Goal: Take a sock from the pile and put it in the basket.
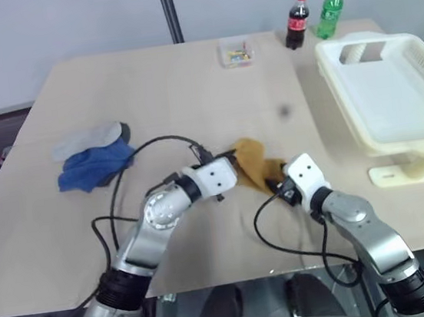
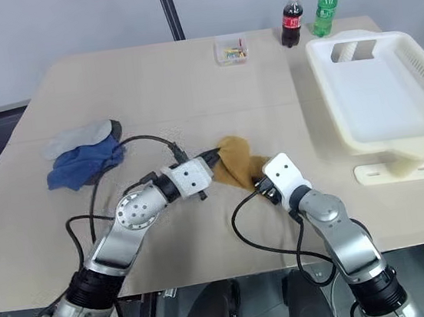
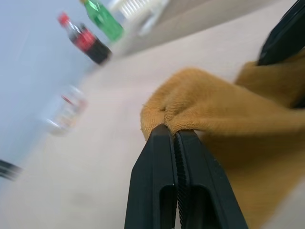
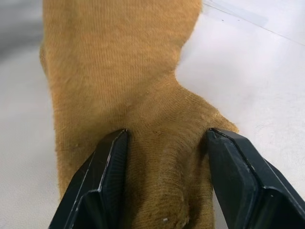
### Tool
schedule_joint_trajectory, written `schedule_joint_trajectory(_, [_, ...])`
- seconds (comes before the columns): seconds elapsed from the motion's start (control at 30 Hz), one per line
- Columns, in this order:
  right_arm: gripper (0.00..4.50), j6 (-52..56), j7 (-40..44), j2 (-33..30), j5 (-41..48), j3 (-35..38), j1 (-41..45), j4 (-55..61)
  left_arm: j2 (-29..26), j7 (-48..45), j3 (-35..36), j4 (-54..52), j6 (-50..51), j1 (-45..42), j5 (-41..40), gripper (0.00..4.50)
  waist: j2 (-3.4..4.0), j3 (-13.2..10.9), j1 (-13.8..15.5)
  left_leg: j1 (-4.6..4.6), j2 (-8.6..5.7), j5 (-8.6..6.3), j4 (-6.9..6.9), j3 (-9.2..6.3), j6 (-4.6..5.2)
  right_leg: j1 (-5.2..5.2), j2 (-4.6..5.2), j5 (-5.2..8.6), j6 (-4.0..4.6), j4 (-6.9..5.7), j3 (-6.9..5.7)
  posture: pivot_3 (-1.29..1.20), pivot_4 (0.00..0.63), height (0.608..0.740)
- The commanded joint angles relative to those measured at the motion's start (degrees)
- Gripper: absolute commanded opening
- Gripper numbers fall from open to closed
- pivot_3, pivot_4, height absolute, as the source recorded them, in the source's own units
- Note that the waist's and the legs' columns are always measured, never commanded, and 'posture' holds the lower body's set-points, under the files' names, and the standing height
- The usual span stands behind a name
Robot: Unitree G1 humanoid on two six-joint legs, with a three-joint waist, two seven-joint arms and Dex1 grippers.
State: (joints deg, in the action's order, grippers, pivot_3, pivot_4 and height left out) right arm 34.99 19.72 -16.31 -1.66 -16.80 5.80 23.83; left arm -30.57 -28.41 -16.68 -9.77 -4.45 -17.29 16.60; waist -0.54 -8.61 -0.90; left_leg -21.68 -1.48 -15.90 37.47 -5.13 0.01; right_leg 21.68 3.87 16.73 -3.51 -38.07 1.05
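Stretching between both grippers, the sock (image 1: 253,161) is sitting mid-table in the left eye view, well apart from the pile (image 1: 92,159) off toward the robot's left. The left gripper (image 1: 234,158) is pinching the sock's upper edge; the right gripper (image 1: 280,185) is meeting its lower end. The sock's long axis is running diagonally from one gripper to the other. The basket (image 1: 342,81) is lying to the robot's right of the sock, so the right arm is the nearer one to it, judging from this layout.

Checking the right eye view: same arrangement. The sock (image 2: 236,162) is lying between the two tools, with the basket's near wall (image 2: 380,142) beyond the right gripper (image 2: 263,184) and bare table between them. Any carry will need to go rightward and up over that wall.

Reading the left wrist view: the fingers (image 3: 155,186) are pressed together on a bunched fold of mustard fabric, which is spreading out from the tips away from the far bottles.

Reading the right wrist view: the fingers (image 4: 102,179) are standing apart with the sock's narrower end lying between them, the fabric touching both inner faces. Whether they are squeezing it or merely straddling it, I cannot tell for certain; it looks like a wide hold.
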Motion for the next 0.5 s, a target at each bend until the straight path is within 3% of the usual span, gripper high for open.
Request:
schedule_joint_trajectory(0.03, [2.73,1.4,0.6,0.0,0.3,-0.8,-1.5,-1.0,-2.7,0.0,-0.7,1.2,-2.1,1.3,4.6,0.03,0.00,0.0,-0.1,0.00,-0.01,0.00,0.00,0.00,0.00,0.00,0.00,0.00,0.00,0.00,0.00,0.00,0.150,0.740])
schedule_joint_trajectory(0.37, [2.73,1.5,0.5,0.1,0.1,-0.6,-1.9,-0.7,-3.6,-0.5,-0.4,2.7,-2.7,4.2,6.7,0.03,0.05,0.0,0.0,0.04,0.02,-0.05,-0.01,-0.03,0.10,0.00,-0.04,0.00,0.00,-0.05,-0.03,0.00,0.150,0.740])
schedule_joint_trajectory(0.5, [2.73,1.6,0.6,0.0,0.1,-0.5,-2.0,-0.7,-3.5,2.4,1.1,3.0,-4.4,3.9,7.6,1.31,0.05,0.0,0.0,0.02,0.02,-0.05,-0.01,-0.02,0.09,0.00,-0.04,0.00,0.00,-0.04,-0.02,0.00,0.150,0.740])
